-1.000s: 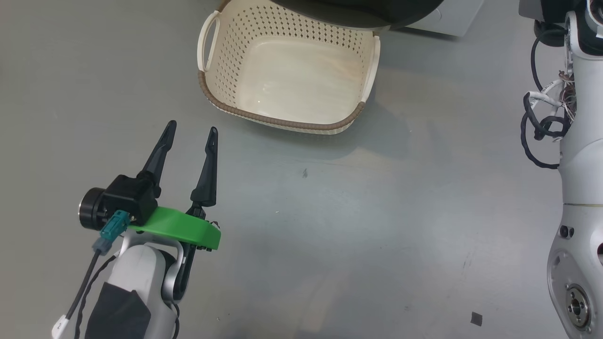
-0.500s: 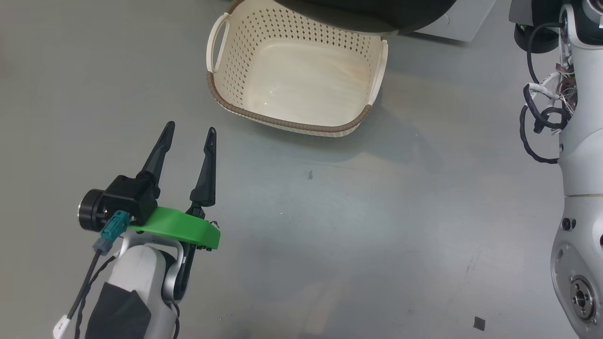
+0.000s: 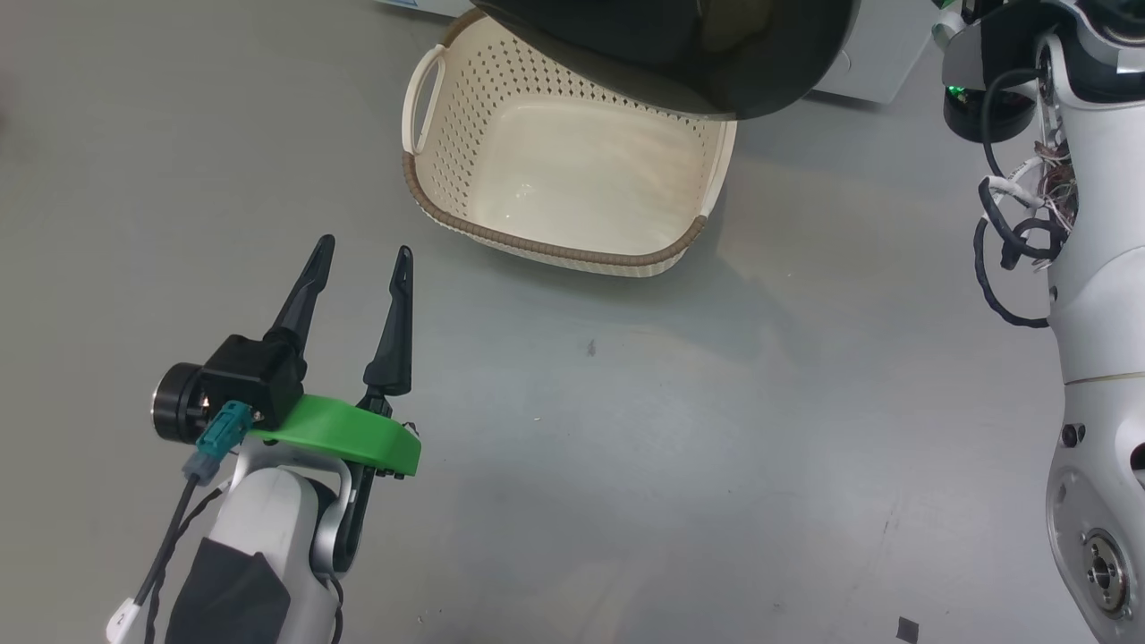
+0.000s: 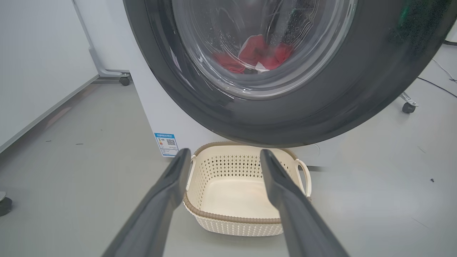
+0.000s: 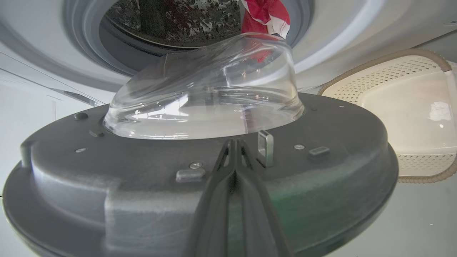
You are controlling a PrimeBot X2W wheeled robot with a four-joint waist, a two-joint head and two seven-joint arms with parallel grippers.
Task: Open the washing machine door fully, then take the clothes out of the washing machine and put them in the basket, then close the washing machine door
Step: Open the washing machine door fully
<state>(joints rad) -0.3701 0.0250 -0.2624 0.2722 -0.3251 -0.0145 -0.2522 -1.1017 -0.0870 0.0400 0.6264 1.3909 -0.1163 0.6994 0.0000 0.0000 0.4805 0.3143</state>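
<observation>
The washing machine door [image 5: 142, 185] is opened partway, right gripper [image 5: 234, 142] set against it, jaws pressed together; left gripper [image 3: 365, 246] is held spread. The clothes [image 5: 266, 14] are not yet removed, basket [image 3: 546, 246] empty.

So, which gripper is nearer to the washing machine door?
Right. The right gripper, shut, is at the inner face of the washing machine door; the left gripper, open, is farther back, short of the basket.

Grey floor [image 3: 626, 447] carries the basket [image 3: 465, 134] and washing machine [image 4: 167, 117]
</observation>
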